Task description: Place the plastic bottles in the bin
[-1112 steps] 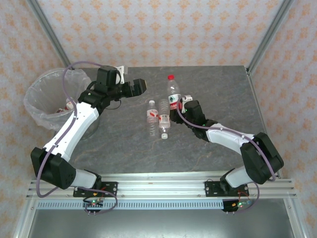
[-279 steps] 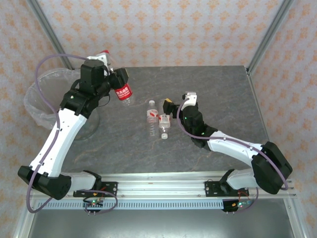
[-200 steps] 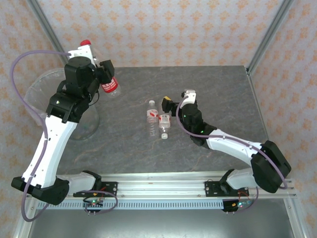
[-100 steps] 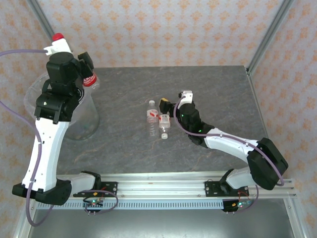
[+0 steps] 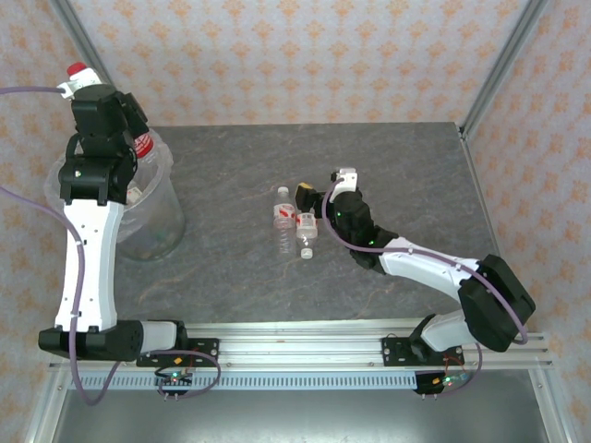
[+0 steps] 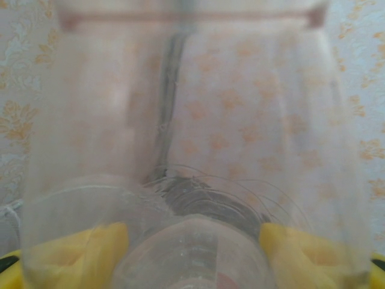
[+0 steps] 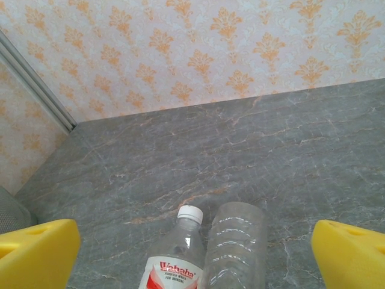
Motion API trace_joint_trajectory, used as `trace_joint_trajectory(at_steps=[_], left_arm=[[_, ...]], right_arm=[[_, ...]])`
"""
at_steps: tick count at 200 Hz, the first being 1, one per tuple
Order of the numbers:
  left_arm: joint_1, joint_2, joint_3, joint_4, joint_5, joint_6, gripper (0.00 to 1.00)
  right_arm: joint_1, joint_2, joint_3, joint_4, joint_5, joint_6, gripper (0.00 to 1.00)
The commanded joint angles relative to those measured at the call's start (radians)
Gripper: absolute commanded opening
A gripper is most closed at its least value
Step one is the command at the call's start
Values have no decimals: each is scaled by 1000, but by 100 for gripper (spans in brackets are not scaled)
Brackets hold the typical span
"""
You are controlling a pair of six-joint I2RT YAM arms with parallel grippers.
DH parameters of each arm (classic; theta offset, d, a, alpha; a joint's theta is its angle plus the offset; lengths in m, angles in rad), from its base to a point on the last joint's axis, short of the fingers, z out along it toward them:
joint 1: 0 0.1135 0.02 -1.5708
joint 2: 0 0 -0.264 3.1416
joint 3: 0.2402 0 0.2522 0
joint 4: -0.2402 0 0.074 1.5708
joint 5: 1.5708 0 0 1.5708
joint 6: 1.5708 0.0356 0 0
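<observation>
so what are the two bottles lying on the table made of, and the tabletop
The white-capped bottle and the bottle beside it look like thin clear plastic, glossy; the table shows through them, and the second has moulded ribs. The tabletop looks like grey stone or stone-print laminate, matte with pale veins; which one is unclear.

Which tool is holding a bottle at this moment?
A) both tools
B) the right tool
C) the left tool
C: the left tool clamps a red-labelled bottle by the bin, while the right tool stands open before two bottles lying on the table.
</observation>
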Motion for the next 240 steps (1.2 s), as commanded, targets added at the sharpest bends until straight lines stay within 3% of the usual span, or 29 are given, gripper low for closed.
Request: trace_joint_trajectory(at_steps=[1,46,88,167,186,216,240], left_arm=[[29,21,52,-37,14,-3,59],[125,42,33,-113,11,-85,59],[235,35,-99,-70,221,-145,59],[244,72,-179,-151,312,-170,60],[243,91,-178,-183,347,-176,65],[244,117,-126,-226,340,-176,85],[244,103,-102,-206,398,-173,90]], right_arm=[[-5,8,30,8,-4,12,99],[-5,-2,15,5,-1,16,99],[-5,-3,15,-6,-4,8,99],[-5,8,29,-45,-26,17,99],[-5,17,43,-59,-31,14,99],[-6,35,86,-128,5,40,99],[-7,42,99,-152,10,40,99]])
